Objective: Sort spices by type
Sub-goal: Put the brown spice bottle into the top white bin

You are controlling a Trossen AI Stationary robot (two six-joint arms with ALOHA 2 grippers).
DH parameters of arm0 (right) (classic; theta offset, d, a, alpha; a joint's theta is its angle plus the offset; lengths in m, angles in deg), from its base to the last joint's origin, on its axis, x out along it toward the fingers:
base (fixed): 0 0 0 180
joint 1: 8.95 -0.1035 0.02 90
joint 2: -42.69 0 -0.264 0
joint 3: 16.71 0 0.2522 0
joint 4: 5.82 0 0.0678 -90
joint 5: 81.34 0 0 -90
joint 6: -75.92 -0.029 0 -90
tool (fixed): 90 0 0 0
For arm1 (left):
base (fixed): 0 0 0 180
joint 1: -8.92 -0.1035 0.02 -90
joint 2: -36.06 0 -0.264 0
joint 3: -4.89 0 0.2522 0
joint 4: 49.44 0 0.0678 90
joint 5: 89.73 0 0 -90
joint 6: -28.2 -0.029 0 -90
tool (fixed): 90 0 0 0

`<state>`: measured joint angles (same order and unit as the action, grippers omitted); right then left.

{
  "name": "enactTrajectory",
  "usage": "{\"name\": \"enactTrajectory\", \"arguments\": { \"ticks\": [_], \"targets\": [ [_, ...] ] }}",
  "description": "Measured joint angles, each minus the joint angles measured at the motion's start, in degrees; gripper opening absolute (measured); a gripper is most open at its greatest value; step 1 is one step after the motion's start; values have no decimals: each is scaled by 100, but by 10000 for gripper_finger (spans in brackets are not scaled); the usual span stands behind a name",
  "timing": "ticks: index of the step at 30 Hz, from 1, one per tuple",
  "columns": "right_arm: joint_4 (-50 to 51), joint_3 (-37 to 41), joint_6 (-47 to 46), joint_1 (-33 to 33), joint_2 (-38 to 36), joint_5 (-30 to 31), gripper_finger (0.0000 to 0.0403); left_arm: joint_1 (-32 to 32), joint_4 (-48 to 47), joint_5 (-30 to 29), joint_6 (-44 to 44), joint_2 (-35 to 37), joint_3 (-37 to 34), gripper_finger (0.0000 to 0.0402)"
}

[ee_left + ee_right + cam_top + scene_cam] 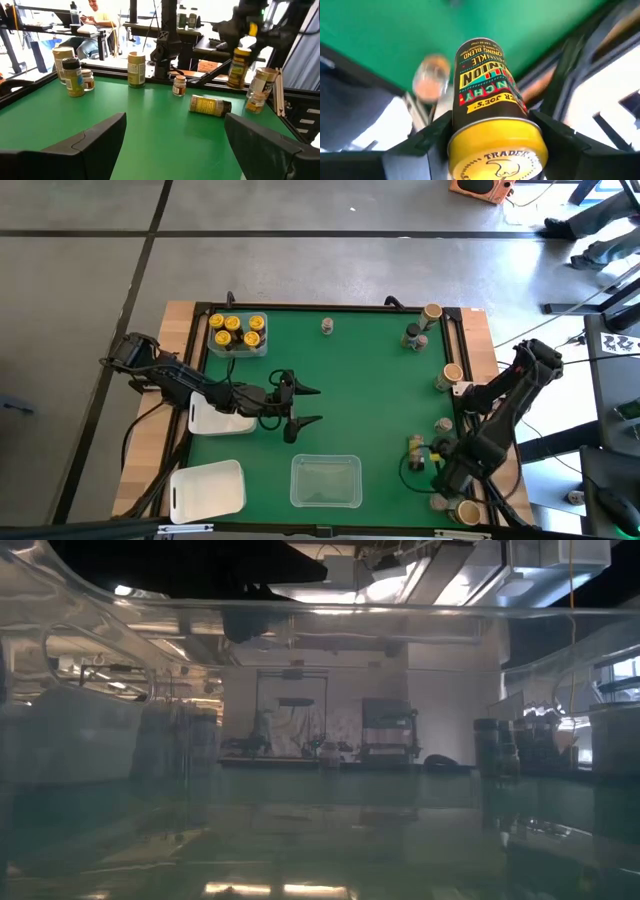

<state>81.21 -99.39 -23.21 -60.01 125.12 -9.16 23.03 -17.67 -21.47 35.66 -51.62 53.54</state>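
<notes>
The spices are small jars. Several yellow-lidded ones stand in a clear tray [237, 335] at the far left. Others stand along the table's right side [450, 375] and far edge [327, 327], and one lies on its side [210, 105]. My right gripper [442, 467] is at the near right, shut on a yellow-lidded jar with a dark label [490, 115]. My left gripper [312, 406] hovers open over the middle of the green mat, pointing right, with nothing between its fingers [175, 130]. My right gripper pinches the dark-labelled jar between its two fingers [432, 137], on the sides of the body just below the yellow lid [495, 150]. The fingers come from above. The jar hangs lid-up below them, lifted clear of the table [239, 67].
A white tray [220, 420] lies under my left arm, another white tray [207, 488] sits at the near left, and a clear tray [325, 480] sits at the near middle. Black rails [478, 350] edge the mat. A seated person [95, 15] shows beyond the table.
</notes>
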Motion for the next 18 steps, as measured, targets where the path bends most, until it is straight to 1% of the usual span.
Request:
{"name": "enactTrajectory", "arguments": {
  "ticks": [4, 9, 12, 15, 18],
  "targets": [
    [618, -336, 972, 569, -2, 1101, 232, 0, -36, 0, 26, -1, 0, 335],
    [903, -357, 2282, 1330, 0, 1922, 232, 0, -183, 0, 164, 0, 0, 335],
    [838, -359, 3147, 1861, 0, 2426, 232, 0, -435, -82, 175, 0, 0, 335],
    [585, -359, 4045, 2392, 0, 2883, 234, -29, -591, -410, 172, 0, 0, 335],
    [307, -359, 4971, 2963, 18, 3073, 233, -131, -938, -514, 290, 0, 0, 335]
  ]
}}
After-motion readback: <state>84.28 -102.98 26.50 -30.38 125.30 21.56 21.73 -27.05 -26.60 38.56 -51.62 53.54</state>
